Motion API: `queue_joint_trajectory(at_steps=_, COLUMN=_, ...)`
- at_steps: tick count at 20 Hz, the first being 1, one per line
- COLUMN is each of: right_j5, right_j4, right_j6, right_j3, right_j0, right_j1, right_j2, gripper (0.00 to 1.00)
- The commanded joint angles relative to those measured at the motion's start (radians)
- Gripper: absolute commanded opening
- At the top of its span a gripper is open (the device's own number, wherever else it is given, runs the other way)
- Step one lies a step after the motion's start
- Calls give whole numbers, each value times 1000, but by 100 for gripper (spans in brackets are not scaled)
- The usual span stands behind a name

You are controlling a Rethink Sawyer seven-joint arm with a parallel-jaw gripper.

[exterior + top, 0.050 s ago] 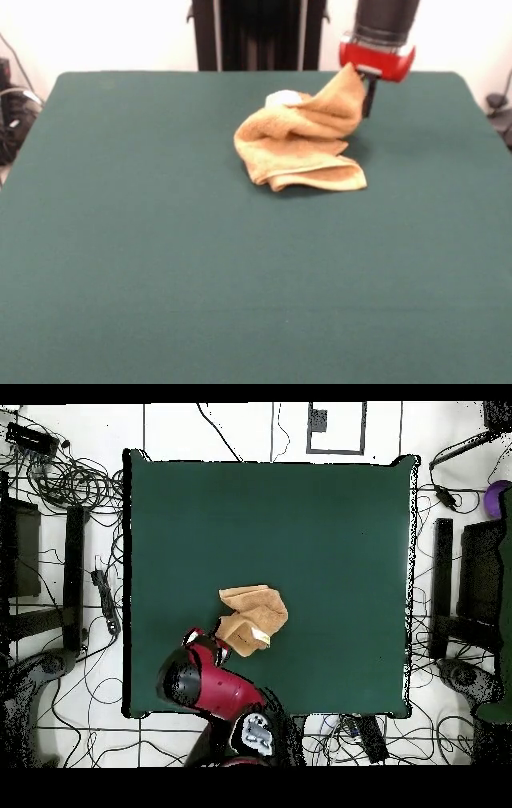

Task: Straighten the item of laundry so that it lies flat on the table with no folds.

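The towel [302,142] sits bunched and folded over near the middle of the green worktop [160,264]. The end effector [362,90] is clamped on one raised corner, probably so the folds can drop out when it's pulled sideways.

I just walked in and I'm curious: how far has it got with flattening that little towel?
Nothing looks finished: the towel sits crumpled in folds on the table. In hand: one corner is raised up at the gripper, apparently pinched there, though the front view does not show the grip clearly. Left to do: pulling the cloth out, undoing every fold and laying it flat.
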State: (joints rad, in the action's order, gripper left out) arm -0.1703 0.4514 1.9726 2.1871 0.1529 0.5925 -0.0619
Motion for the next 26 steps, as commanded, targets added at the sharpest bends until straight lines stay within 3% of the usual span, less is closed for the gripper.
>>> queue_joint_trajectory(at_steps=1, right_j5=-48, right_j4=180, right_j6=576, right_j3=222, right_j0=130, right_j1=63, right_j2=135, gripper=0)
queue_joint_trajectory(at_steps=5, right_j5=3, right_j4=287, right_j6=699, right_j3=279, right_j0=251, right_j1=132, right_j2=115, gripper=0)
queue_joint_trajectory(at_steps=8, right_j5=-28, right_j4=286, right_j6=801, right_j3=296, right_j0=268, right_j1=141, right_j2=152, gripper=0)
queue_joint_trajectory(at_steps=13, right_j5=-152, right_j4=215, right_j6=951, right_j3=251, right_j0=245, right_j1=21, right_j2=204, gripper=0)
queue_joint_trajectory(at_steps=15, right_j5=-162, right_j4=235, right_j6=991, right_j3=224, right_j0=272, right_j1=-7, right_j2=200, gripper=0)
queue_joint_trajectory(at_steps=18, right_j5=-167, right_j4=261, right_j6=1010, right_j3=179, right_j0=318, right_j1=-21, right_j2=186, gripper=0)
queue_joint_trajectory(at_steps=20, right_j5=-195, right_j4=232, right_j6=1014, right_j3=141, right_j0=313, right_j1=-41, right_j2=191, gripper=0)
queue_joint_trajectory(at_steps=24, right_j5=-231, right_j4=205, right_j6=935, right_j3=81, right_j0=343, right_j1=-94, right_j2=139, gripper=0)
queue_joint_trajectory(at_steps=25, right_j5=-237, right_j4=196, right_j6=915, right_j3=71, right_j0=348, right_j1=-107, right_j2=128, gripper=100)
queue_joint_trajectory(at_steps=26, right_j5=-255, right_j4=150, right_j6=926, right_j3=66, right_j0=312, right_j1=-124, right_j2=151, gripper=100)
